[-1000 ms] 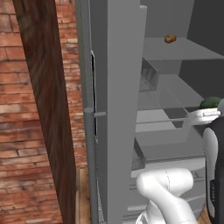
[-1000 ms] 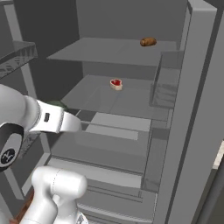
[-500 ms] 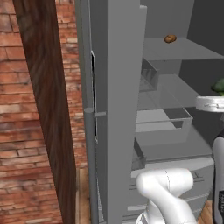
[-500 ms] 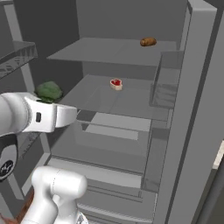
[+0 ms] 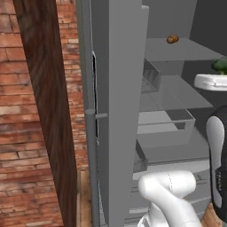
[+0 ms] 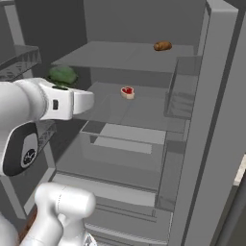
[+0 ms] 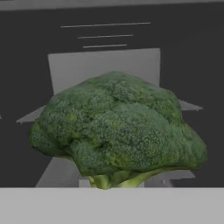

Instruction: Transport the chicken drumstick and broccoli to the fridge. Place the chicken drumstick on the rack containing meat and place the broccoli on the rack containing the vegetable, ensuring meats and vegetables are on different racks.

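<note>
Raised over the past second from a little lower, my arm now carries the dark-green bumpy broccoli [image 7: 118, 131] level with the middle shelf of the tall grey-silver fridge [image 6: 221, 120], door swung open. My end effector [image 7: 114, 186] is clamped on the pale stalk, so the floret head rides ahead of the hand. On that middle shelf lies a small red-and-cream cut of meat [image 6: 127, 92]; an orange-brown oval [image 6: 162, 46] sits on the shelf above. Judging by that, I should keep the broccoli off the meat's rack.
</note>
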You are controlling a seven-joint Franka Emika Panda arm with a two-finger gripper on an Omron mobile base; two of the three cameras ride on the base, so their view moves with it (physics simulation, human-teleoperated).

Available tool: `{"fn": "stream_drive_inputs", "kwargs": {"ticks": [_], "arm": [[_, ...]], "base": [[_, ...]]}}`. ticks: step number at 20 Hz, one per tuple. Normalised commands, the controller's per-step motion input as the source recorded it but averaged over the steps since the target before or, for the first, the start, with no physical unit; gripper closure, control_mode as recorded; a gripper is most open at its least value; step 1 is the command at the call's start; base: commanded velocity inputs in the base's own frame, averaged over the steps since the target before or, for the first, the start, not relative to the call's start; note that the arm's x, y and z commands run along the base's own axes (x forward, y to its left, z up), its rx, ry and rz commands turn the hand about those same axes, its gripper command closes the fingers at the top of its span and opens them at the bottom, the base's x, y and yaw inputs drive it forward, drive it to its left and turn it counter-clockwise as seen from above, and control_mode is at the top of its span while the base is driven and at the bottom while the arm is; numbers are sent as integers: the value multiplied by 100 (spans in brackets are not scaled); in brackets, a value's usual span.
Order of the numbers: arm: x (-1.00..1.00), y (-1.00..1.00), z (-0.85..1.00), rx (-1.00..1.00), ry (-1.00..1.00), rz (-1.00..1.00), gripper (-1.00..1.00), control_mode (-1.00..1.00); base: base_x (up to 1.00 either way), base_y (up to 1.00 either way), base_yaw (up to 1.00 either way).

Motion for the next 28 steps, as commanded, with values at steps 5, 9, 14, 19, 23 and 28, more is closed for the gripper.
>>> {"fn": "stream_drive_inputs", "kwargs": {"ticks": [5,9,14,19,23,28], "arm": [[62,0,49,0,0,0,100,-100],[63,-7,12,0,13,0,100,-100],[73,0,-3,0,0,0,100,-100],[96,0,-15,0,0,1,100,-100],[91,-1,-23,0,6,1,100,-100],[75,-4,-21,0,7,1,100,-100]], "base": [[0,0,0],[0,0,0],[0,0,0],[0,0,0],[0,0,0],[0,0,0]]}}
